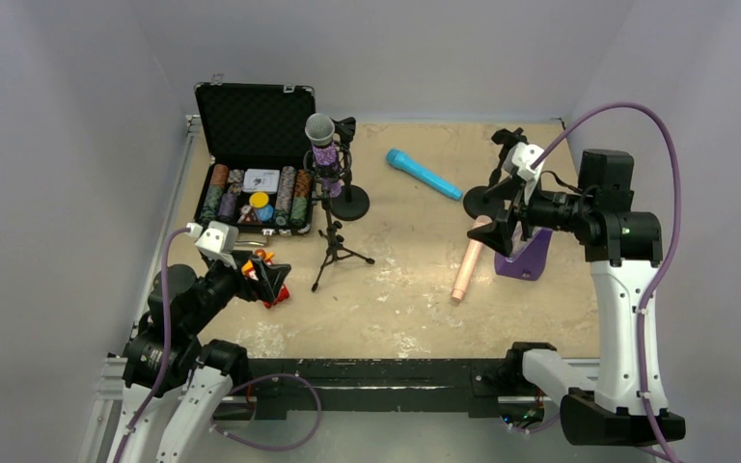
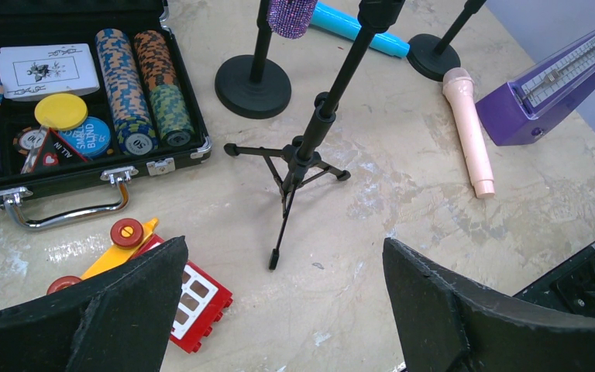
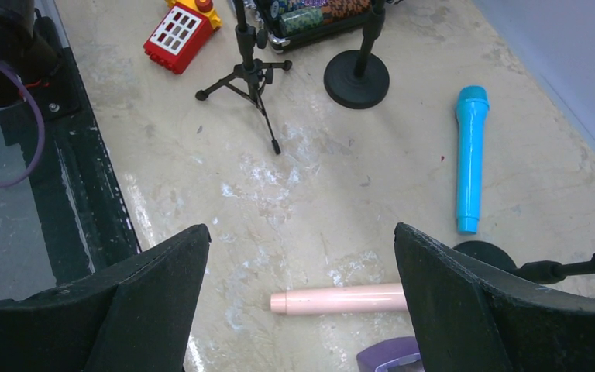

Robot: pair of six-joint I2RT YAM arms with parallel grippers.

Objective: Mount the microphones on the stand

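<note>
**Task status:** one of three microphones is mounted and two are left to do.

**Left gripper** (image 2: 284, 242): the jaws stand wide and hold nothing. It hangs over the near-left table, beside a red toy block (image 2: 197, 298).

**Purple microphone** (image 1: 323, 145): it stands upright and clear of the table, left of centre. This one appears mounted. Whether the tripod stand (image 1: 333, 246) or the round-base stand (image 1: 350, 203) carries it cannot be told. The poles overlap in the top view, and the clip is cut off in the left wrist view.

**Blue microphone** (image 1: 425, 174): it lies flat on the table at far centre and touches no stand. It is not mounted.

**Pink microphone** (image 1: 470, 260): it lies flat, right of centre, just beside a purple metronome (image 1: 526, 258). It is not mounted. In the top view the part just below its head end is hidden behind the right arm.

**Right gripper** (image 3: 302, 230): the jaws stand wide and empty above the pink microphone. A second round-base stand (image 2: 434, 58) is partly hidden behind it in the top view, and that stand's clip is hard to make out.
</note>
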